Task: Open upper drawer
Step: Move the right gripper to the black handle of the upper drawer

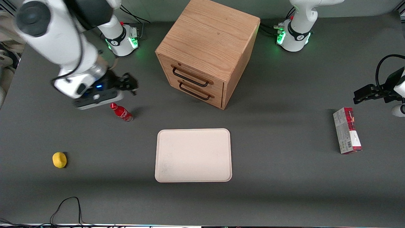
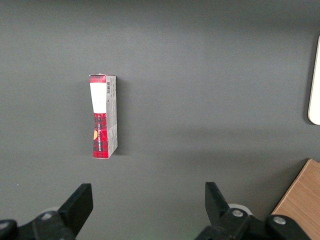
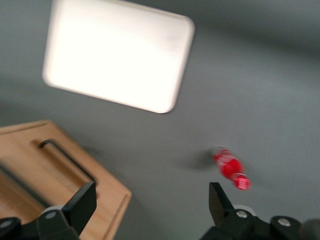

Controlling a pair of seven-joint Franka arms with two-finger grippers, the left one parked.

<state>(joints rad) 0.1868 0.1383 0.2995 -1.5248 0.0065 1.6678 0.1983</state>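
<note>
The wooden cabinet (image 1: 207, 47) stands at the middle of the table, far from the front camera. Its upper drawer (image 1: 191, 74) is shut, with its long black bar handle (image 1: 190, 77) across its front. The lower drawer (image 1: 196, 90) below it is also shut. My right gripper (image 1: 130, 85) is open and empty. It hangs above the table, well off the cabinet toward the working arm's end, touching nothing. In the right wrist view the gripper (image 3: 150, 200) points at bare table beside the cabinet's corner (image 3: 107, 197). Two black handles show there.
A red bottle (image 1: 121, 112) stands just nearer the camera than the gripper and also shows in the right wrist view (image 3: 230, 167). A cream tray (image 1: 193, 155) lies in front of the cabinet. A yellow ball (image 1: 59, 159) and a red box (image 1: 347, 130) lie toward opposite table ends.
</note>
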